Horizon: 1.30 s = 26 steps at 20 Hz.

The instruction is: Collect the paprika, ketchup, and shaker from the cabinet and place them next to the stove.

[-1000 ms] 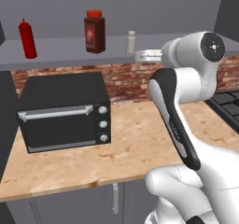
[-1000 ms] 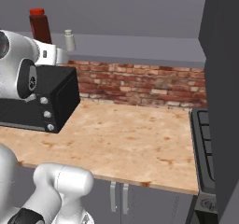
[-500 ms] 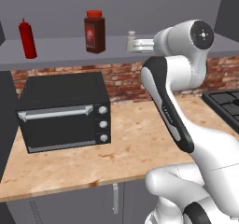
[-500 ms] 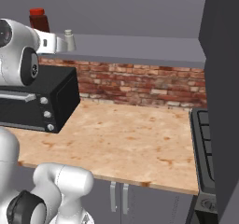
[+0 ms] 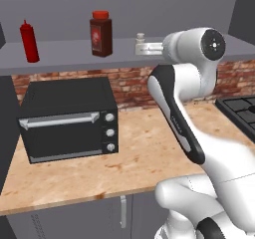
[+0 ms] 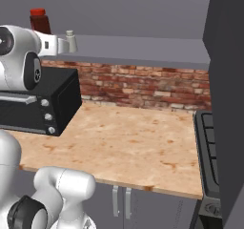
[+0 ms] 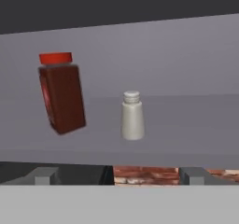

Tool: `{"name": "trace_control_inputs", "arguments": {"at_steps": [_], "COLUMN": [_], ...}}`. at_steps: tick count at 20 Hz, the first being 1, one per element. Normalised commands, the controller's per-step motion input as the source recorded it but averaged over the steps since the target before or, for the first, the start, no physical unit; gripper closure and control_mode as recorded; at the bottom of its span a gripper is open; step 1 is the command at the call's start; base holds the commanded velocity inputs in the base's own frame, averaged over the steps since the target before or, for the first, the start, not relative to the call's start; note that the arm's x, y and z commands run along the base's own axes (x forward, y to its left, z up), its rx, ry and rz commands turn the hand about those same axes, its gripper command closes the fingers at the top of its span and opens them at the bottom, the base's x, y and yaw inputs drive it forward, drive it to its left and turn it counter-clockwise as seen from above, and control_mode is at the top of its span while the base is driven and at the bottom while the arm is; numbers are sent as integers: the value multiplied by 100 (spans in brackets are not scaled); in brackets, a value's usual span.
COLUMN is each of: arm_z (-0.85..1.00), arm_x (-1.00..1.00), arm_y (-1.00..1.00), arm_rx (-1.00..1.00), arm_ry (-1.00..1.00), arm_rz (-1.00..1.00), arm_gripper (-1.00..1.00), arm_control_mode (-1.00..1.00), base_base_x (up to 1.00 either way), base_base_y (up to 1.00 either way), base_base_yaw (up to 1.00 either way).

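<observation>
On the grey cabinet shelf (image 5: 64,55) stand three items. The slim red ketchup (image 5: 29,41) is at the left, the dark paprika (image 5: 101,34) with a red cap is in the middle, and the small pale shaker (image 5: 141,37) is to its right. My gripper (image 5: 141,48) is open at the shelf's front edge, just in front of the shaker and apart from it. In the right base view the gripper (image 6: 65,44) sits level with the shaker (image 6: 70,34), with the paprika (image 6: 39,20) behind. The hand view looks at the shaker (image 7: 132,116) near centre, the paprika (image 7: 61,97) to its left, and the gripper (image 7: 120,175) empty.
A black toaster oven (image 5: 67,118) stands on the wooden counter (image 5: 139,153) under the shelf. The black stove (image 5: 241,111) is at the right end, also seen as the stove (image 6: 209,147) beside a dark tall side panel (image 6: 228,80). A brick wall (image 6: 138,87) backs the counter.
The arm has lifted the hand and brought it up and left to the shelf edge in front of the shaker. The jaws have stayed open. The three items have not moved.
</observation>
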Motion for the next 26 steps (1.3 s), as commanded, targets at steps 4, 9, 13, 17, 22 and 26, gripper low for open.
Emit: {"name": "trace_control_inputs", "arguments": {"at_steps": [4, 9, 13, 17, 22, 26], "arm_z": [0, 0, 0, 0, 0, 0], "arm_x": [0, 13, 34, 37, 32, 33], "arm_y": [0, 0, 0, 0, 0, 0], "arm_rx": [0, 0, 0, 0, 0, 0], "arm_ry": [-12, -7, 0, 0, 0, 2], "arm_rz": [0, 0, 0, 0, 0, 0], "arm_gripper": [-100, -100, -100, -100, -100, -100], "arm_control_mode": [-100, -100, -100, -100, -100, -100], "base_base_x": [0, 0, 0, 0, 0, 0], "base_base_y": [0, 0, 0, 0, 0, 0], "base_base_yaw": [0, 0, 0, 0, 0, 0]}}
